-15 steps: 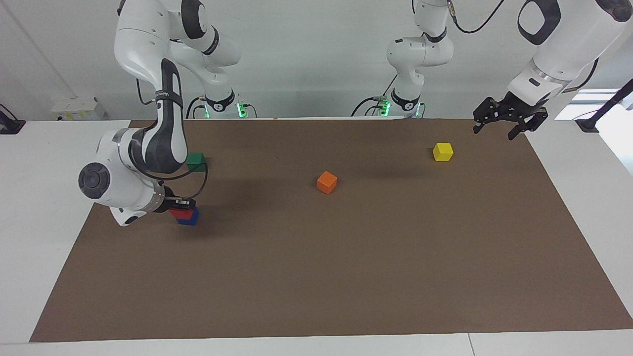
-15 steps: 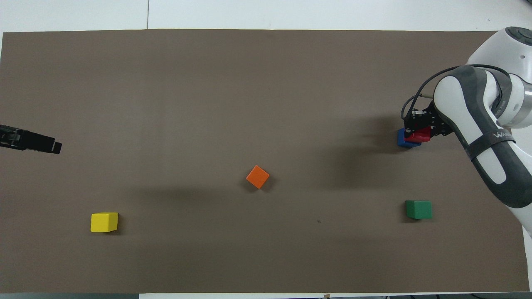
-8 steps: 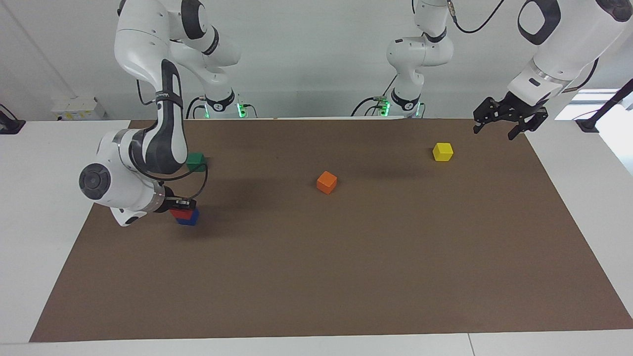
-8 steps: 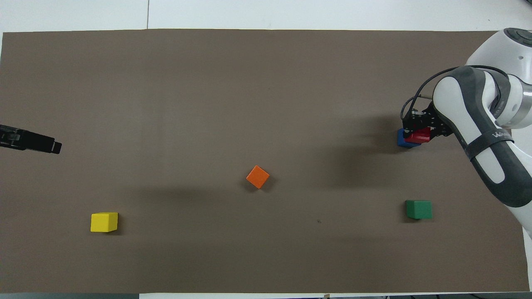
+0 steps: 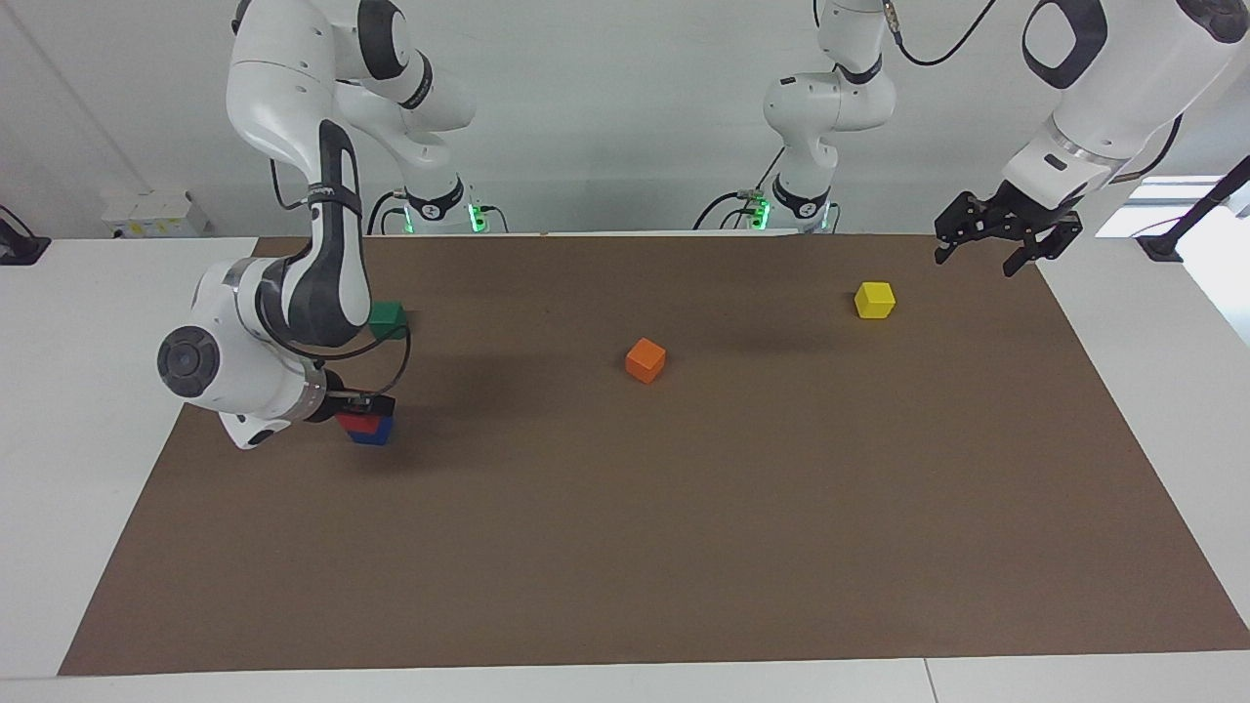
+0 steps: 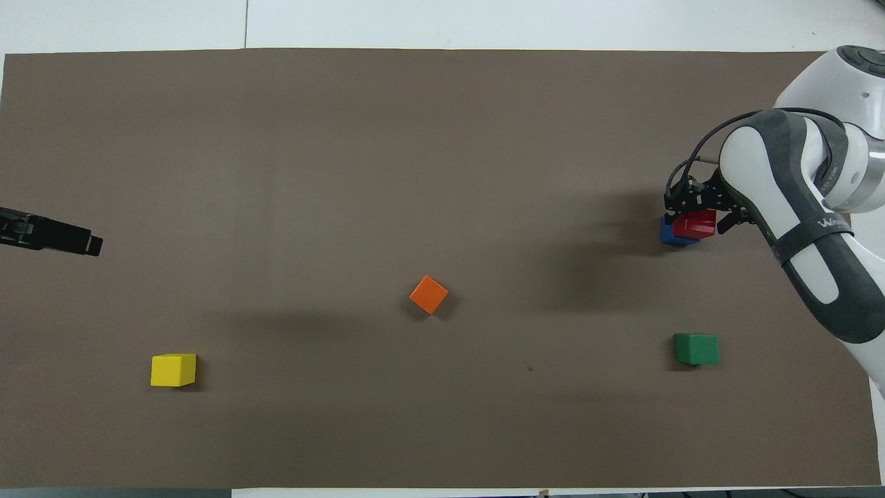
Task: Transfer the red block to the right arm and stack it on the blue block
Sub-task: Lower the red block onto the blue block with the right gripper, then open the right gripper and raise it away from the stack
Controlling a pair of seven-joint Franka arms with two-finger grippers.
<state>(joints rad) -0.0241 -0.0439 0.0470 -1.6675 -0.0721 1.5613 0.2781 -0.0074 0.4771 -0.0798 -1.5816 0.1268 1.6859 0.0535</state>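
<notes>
Orange cube (image 5: 645, 359) alone mid-mat (image 5: 684, 508)

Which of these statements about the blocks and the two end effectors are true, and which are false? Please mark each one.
1. The red block sits on the blue block. True.
2. The green block lies farther from the robots than the blue block. False: it lies nearer to them.
3. The right end effector is at the red block. True.
4. The left end effector holds the yellow block. False: it hangs empty, the yellow block on the mat.
5. The orange block is stacked on the yellow block. False: it stands alone.
</notes>
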